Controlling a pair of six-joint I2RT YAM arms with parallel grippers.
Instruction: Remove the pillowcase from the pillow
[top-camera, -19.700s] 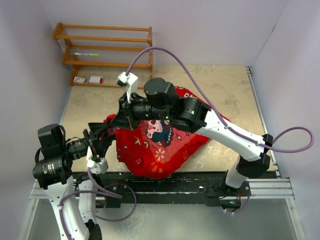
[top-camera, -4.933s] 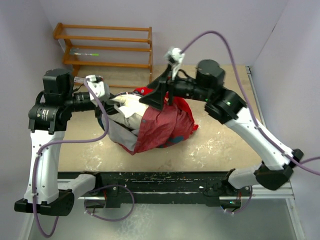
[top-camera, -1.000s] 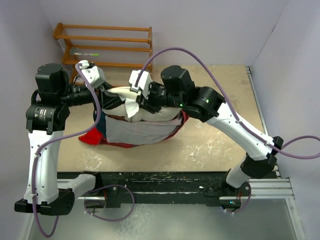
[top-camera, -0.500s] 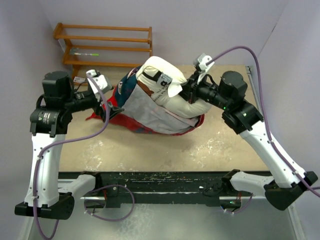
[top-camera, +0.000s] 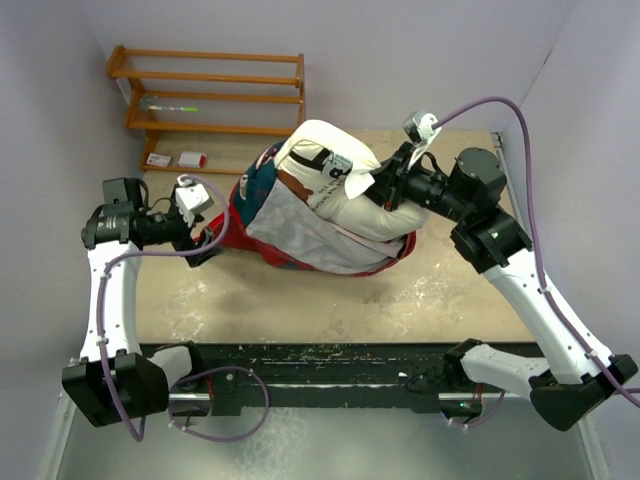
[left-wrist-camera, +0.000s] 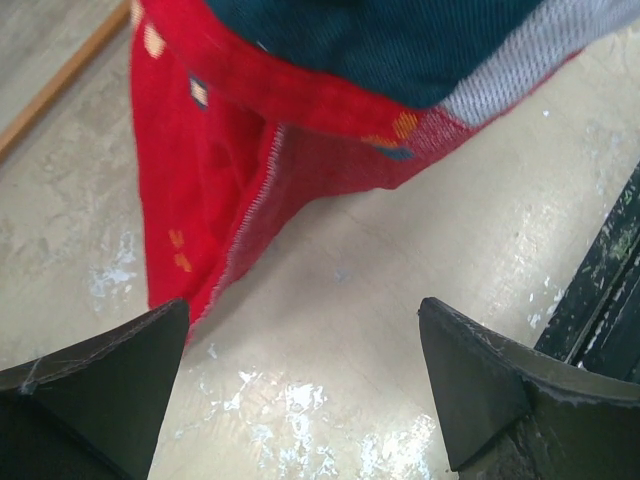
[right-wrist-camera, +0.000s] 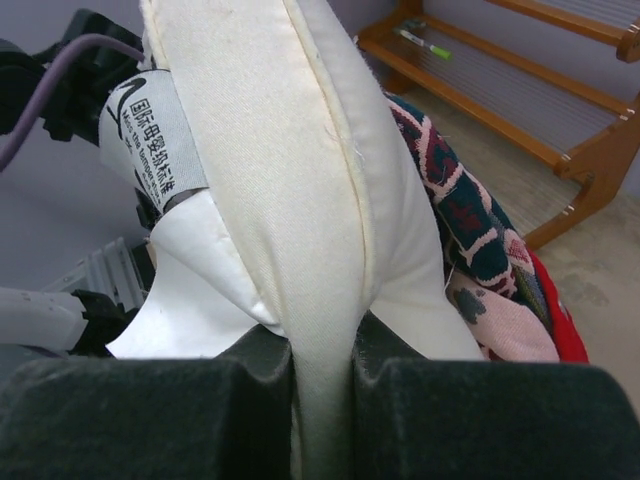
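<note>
- Step in hand: pulling the pillow (top-camera: 325, 150) out of the pillowcase (top-camera: 300, 228). It looks roughly half done.
- Right gripper (top-camera: 383, 187) is clenched on the pillow's seamed edge. In the right wrist view the fingers pinch the cream seam (right-wrist-camera: 322, 330) tight, with no gap visible.
- The pillow is held up over the far middle of the table (top-camera: 450, 290), tilted. Its upper end and care label (right-wrist-camera: 160, 130) are bare.
- Its lower end sits inside the case, whose paler inside is turned outward around it.
- The pillowcase hangs in the air below and to the left of the pillow. A red corner (left-wrist-camera: 200, 170) trails toward the left arm.
- Left gripper (top-camera: 205, 243) is released, jaws wide apart and well above the table.
- In the left wrist view the red hem hangs just ahead, near the left finger (left-wrist-camera: 110, 380), with nothing between the jaws.
- A wooden rack (top-camera: 210, 90) stands at the back, well apart from the action.
- Next move, my call: the left gripper needs to get hold of the red corner or hem and pin it down or pull it leftward.
- The right gripper then draws the pillow up and away to the right until the lower end clears the case mouth.
- Risk: with nothing anchoring the case, it may just ride along with the pillow.
</note>
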